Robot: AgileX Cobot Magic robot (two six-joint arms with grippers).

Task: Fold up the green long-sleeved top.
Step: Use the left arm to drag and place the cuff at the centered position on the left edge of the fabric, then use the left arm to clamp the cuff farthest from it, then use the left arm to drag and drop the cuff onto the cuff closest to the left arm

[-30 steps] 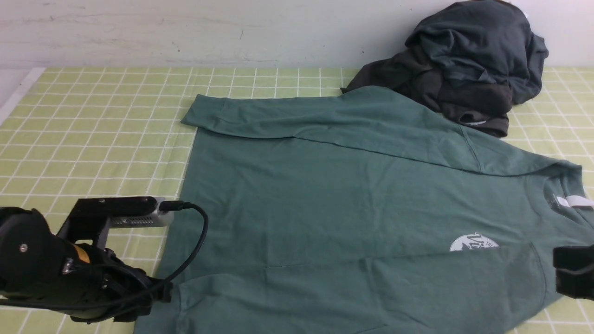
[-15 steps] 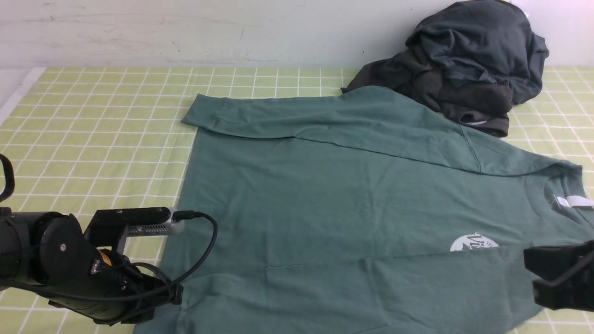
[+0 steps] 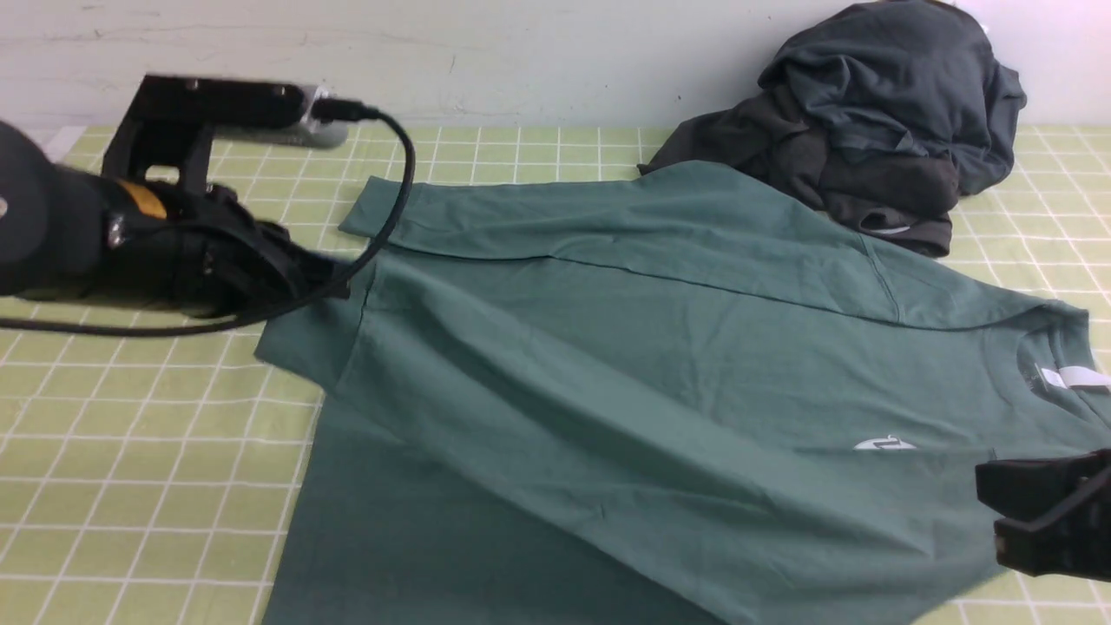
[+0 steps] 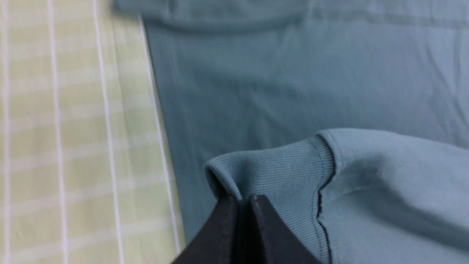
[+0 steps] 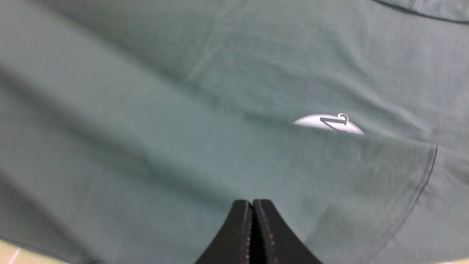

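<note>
The green long-sleeved top (image 3: 608,365) lies spread on the table, neck and white label (image 3: 1081,376) to the right. My left gripper (image 3: 337,285) hangs above the top's left edge, shut on the ribbed cuff (image 4: 278,172) of the near sleeve; in the left wrist view the gripper (image 4: 242,200) pinches the cuff's rib. The lifted sleeve stretches diagonally across the body and covers most of the white chest logo (image 3: 884,444). My right gripper (image 3: 985,503) is at the near right over the sleeve's shoulder end. Its tip (image 5: 253,201) is shut with nothing between its fingers, well above the cloth.
A heap of dark charcoal and slate-grey garments (image 3: 877,113) lies at the back right, touching the top's far shoulder. The yellow-green checked tablecloth (image 3: 174,451) shows bare on the left. A pale wall (image 3: 434,52) bounds the far side.
My left gripper shut on the near sleeve's cuff, then rose and moved away from me, dragging the sleeve over the body. The right gripper edged inward, then held still.
</note>
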